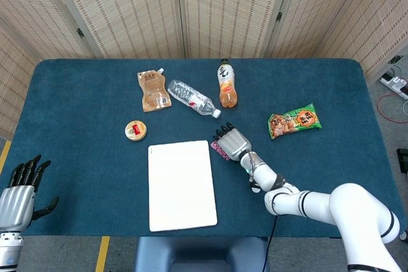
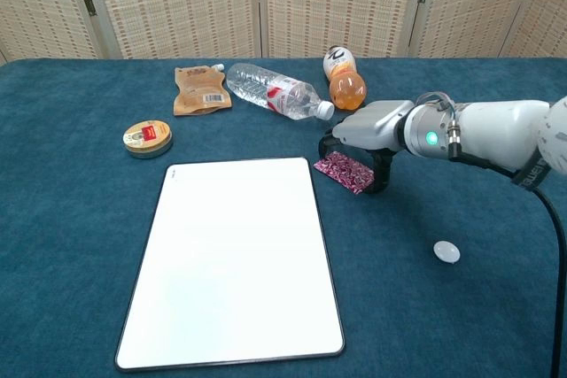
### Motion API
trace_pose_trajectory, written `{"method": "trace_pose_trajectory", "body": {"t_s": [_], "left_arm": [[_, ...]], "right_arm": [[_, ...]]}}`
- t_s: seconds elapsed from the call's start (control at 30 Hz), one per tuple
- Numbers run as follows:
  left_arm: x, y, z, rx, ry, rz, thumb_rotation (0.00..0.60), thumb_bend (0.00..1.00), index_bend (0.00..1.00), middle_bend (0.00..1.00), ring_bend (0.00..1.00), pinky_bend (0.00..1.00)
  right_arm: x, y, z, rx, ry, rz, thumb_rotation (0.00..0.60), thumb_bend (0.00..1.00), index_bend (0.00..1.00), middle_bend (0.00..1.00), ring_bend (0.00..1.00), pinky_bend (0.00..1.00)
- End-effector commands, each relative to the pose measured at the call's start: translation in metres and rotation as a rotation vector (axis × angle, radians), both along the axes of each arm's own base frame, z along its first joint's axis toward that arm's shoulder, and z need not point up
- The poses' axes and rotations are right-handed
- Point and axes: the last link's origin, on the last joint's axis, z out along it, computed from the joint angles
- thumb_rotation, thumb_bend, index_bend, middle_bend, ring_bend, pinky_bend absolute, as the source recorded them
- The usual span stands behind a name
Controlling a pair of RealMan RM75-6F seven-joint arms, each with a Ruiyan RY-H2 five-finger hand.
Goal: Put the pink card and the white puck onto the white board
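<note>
Pink card (image 2: 345,172) lay flat on the blue table (image 2: 80,245), just right of the white board (image 2: 235,258). My right hand (image 2: 361,142) arched over it, fingers spread, holding nothing, ready to grasp. White puck (image 2: 446,251) waited well apart; my left hand (image 1: 19,190) hung open.

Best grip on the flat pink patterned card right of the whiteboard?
The pink patterned card lies flat on the blue cloth, so there is no face to grab. Probably pinch its edges from above, thumb on the near-right edge and fingers on the far-left one. The right hand already sits over it, with its fingers pointing down around it.
</note>
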Motion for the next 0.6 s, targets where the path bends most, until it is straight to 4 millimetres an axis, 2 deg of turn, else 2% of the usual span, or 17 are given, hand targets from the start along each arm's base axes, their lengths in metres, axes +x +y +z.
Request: {"method": "trace_pose_trajectory", "body": {"t_s": [0.03, 0.47, 0.6], "left_arm": [[0.0000, -0.0002, 0.0001, 0.000, 0.000, 0.000, 0.600, 0.32, 0.14, 0.03, 0.06, 0.00], [-0.0003, -0.0006, -0.0002, -0.004, -0.002, 0.000, 0.600, 0.32, 0.14, 0.03, 0.06, 0.00], [0.0003, -0.0001, -0.0010, -0.006, -0.002, -0.003, 0.600, 0.32, 0.14, 0.03, 0.06, 0.00]], "right_arm": [[0.0003, -0.0005, -0.0005, 0.000, 0.006, 0.001, 0.600, 0.30, 0.14, 0.10, 0.00, 0.00], [-0.0012, 0.0011, 0.0005, 0.005, 0.021, -0.002, 0.600, 0.30, 0.14, 0.10, 0.00, 0.00], [-0.0024, 0.0009, 0.0002, 0.001, 0.020, -0.007, 0.600, 0.30, 0.17, 0.10, 0.00, 0.00]]}}
